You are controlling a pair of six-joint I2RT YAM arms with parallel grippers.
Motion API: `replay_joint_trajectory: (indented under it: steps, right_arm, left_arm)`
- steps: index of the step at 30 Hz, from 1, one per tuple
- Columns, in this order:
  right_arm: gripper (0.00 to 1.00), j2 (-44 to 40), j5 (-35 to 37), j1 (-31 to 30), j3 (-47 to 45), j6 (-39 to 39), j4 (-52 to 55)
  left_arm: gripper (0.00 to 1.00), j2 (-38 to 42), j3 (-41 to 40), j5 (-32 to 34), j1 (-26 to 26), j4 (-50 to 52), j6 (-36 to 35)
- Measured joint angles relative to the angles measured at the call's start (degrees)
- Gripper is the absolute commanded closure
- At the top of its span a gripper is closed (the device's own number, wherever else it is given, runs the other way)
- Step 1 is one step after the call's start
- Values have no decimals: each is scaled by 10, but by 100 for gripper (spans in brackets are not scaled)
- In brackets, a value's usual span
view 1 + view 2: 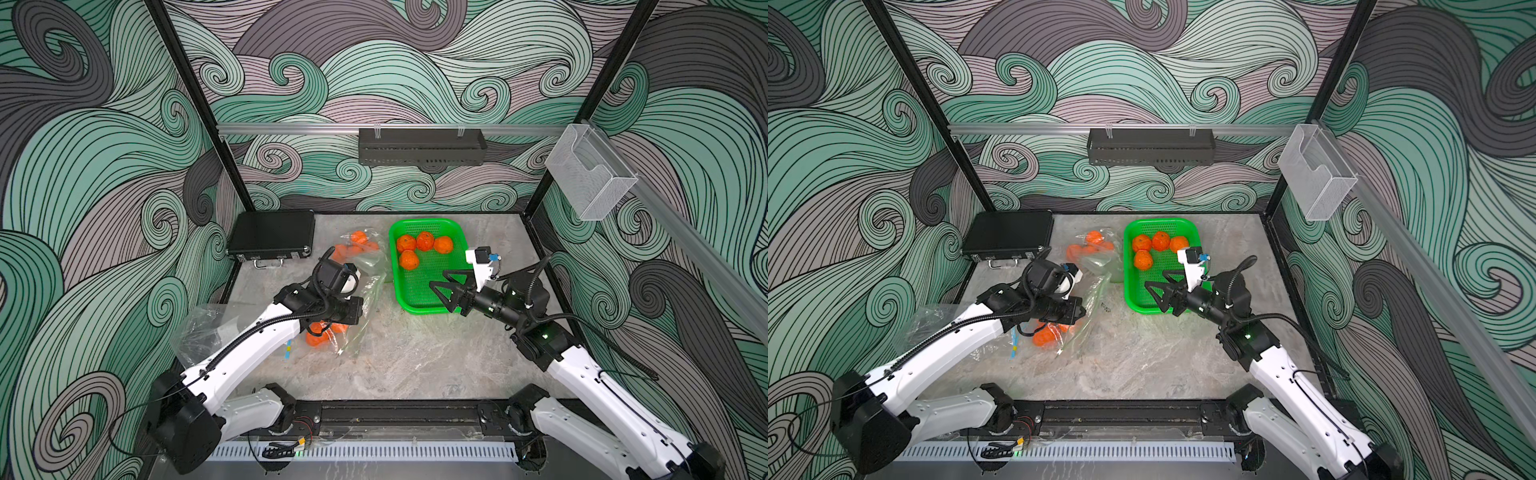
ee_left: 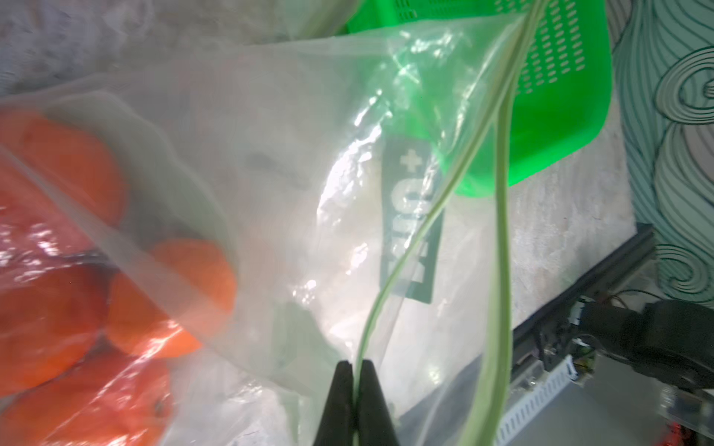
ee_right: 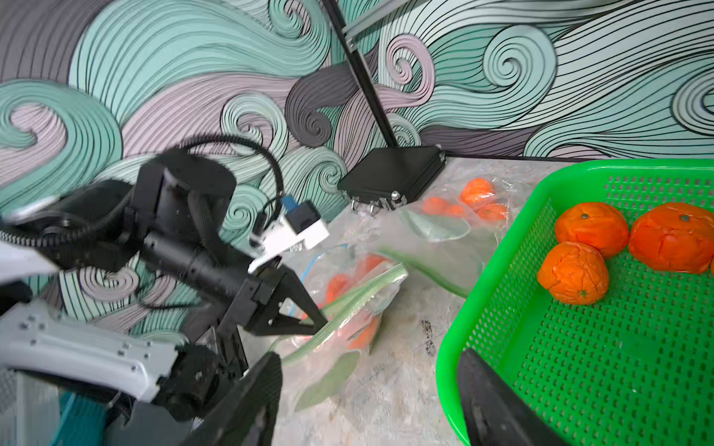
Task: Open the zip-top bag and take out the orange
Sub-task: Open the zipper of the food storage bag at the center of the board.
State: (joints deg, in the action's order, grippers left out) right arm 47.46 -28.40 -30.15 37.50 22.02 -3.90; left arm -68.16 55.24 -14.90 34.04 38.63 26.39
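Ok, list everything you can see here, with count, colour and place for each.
basket: one, green, back right of table
basket oranges: four, orange, in the basket
case: one, black, back left corner
held bag: one, clear with green zip, mid-table, oranges inside
back bag: one, clear, beside the case, more oranges inside
flat bag: one, clear, under the left arm
shelf: one, black, back wall
holder: one, clear, right rail
left gripper: one, black, shut on held bag's zip edge
right gripper: one, black, open over the basket
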Motion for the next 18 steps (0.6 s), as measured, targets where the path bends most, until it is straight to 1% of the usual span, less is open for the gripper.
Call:
replay_joint_trajectory:
  steps: [2,4,5,6,8,9,12,16,18]
  right_arm:
    - [43,10,-9,-25,-3,0,11]
    - [54,32,-8,-61,-3,-2,19]
    - [57,45,-5,-81,-3,-2,21]
    - [59,60,-2,-101,-2,-2,22]
    - [60,93,5,-134,5,-7,28]
    - [62,110,10,-147,11,-9,33]
    - [69,156,29,-167,38,-8,42]
    - [78,194,53,-175,70,-7,45]
    - [79,207,61,-177,80,-3,44]
  left_arm:
    - [100,-2,0,-20,7,-28,16]
    - [100,-5,-2,-37,17,-55,29]
    - [100,-7,-3,-42,24,-67,34]
    - [100,-9,-4,-47,32,-77,40]
    - [100,-13,-7,-53,41,-91,47]
    - [100,-16,-9,-56,45,-97,51]
    - [100,-24,-13,-60,52,-106,58]
    - [100,-27,-20,-63,55,-115,63]
    - [100,-28,-21,-64,56,-118,65]
